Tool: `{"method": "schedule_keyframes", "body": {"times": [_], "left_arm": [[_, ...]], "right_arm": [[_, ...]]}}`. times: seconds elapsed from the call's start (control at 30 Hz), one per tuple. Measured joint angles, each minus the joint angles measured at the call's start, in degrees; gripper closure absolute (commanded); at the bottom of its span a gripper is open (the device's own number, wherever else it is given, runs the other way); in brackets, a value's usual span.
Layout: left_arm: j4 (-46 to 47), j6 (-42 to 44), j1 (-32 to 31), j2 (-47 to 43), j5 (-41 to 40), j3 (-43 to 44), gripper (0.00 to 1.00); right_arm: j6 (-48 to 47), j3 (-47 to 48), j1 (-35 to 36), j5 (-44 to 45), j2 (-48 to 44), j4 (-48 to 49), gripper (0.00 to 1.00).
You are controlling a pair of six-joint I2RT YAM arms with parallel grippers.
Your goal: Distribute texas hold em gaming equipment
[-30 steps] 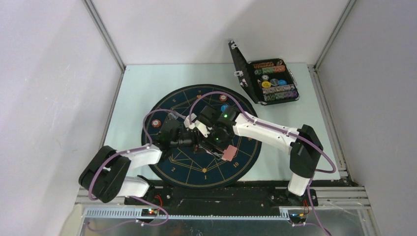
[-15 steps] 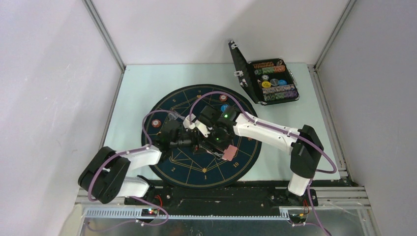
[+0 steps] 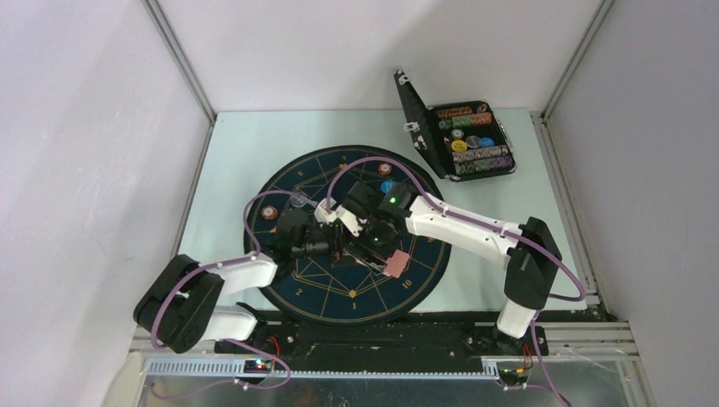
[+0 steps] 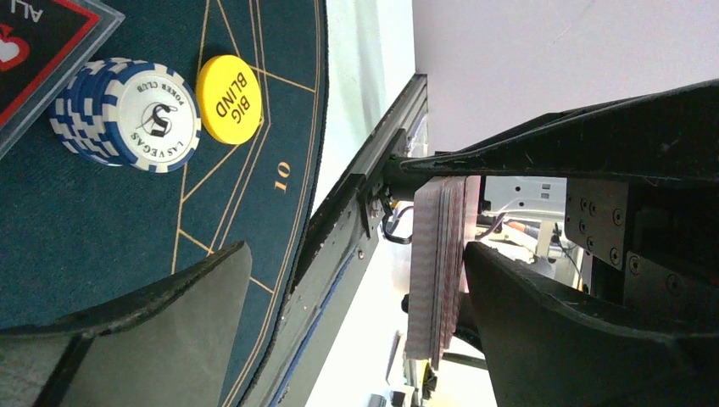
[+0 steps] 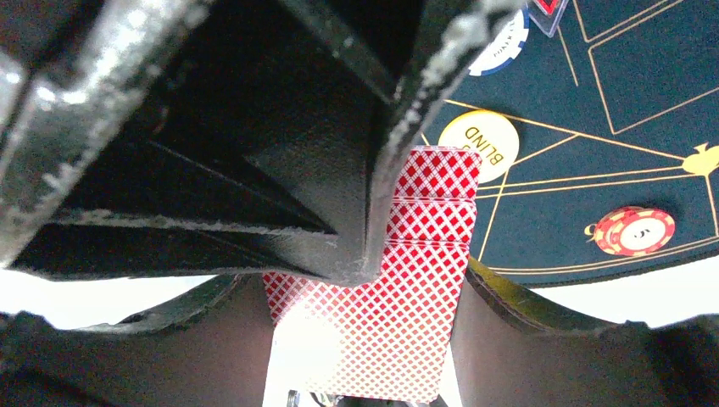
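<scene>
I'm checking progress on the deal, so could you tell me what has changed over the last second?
Very little. The right arm edged slightly rightward and the left arm barely shifted. Nothing was taken or released: the right gripper still clamps the cards, with the left gripper open around them. Chips, mat and case stayed put.

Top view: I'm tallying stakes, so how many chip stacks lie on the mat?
3: an orange-red stack at the mat's left edge, a red stack near its far edge, a blue stack just nearer. Others may be hidden.
</scene>
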Motion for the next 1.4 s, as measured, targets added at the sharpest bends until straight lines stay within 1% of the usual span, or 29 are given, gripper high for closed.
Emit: {"method": "schedule_keyframes", "body": {"times": [0.13, 0.23, 0.3, 0.5, 0.63, 1.27, 1.4], "left_arm": [[1.9, 0.28, -0.02, 0.9, 0.7, -0.26, 0.1], [1.11, 1.55, -0.04, 0.63, 0.57, -0.07, 0.13], [-2.05, 2.93, -0.07, -0.46, -0.35, 0.42, 0.13], [-15.69, 7.82, -0.07, -7.21, -5.7, 2.36, 0.14], [-19.52, 10.58, -0.07, -9.2, -8.07, 2.93, 0.14], [-16.98, 9.53, -0.07, -13.0, -6.4, 2.1, 0.01], [-15.32, 9.14, -0.04, -13.03, -5.86, 1.46, 0.01]], "right_arm": [[0.0, 0.0, 0.0, 0.0, -0.11, -0.11, 1.0], [0.0, -0.09, 0.0, 0.04, -0.11, -0.11, 1.0], [0.0, -0.39, 0.02, 0.09, -0.11, 0.11, 1.0], [-0.33, -0.55, 0.28, 0.07, -0.31, 1.16, 1.0], [-0.31, -0.59, 0.28, 0.09, -0.42, 0.94, 1.0], [-0.22, -3.87, 0.04, 0.35, -4.57, 5.55, 1.0], [-0.17, -4.59, 0.02, 0.5, -5.2, 6.54, 1.0]]}}
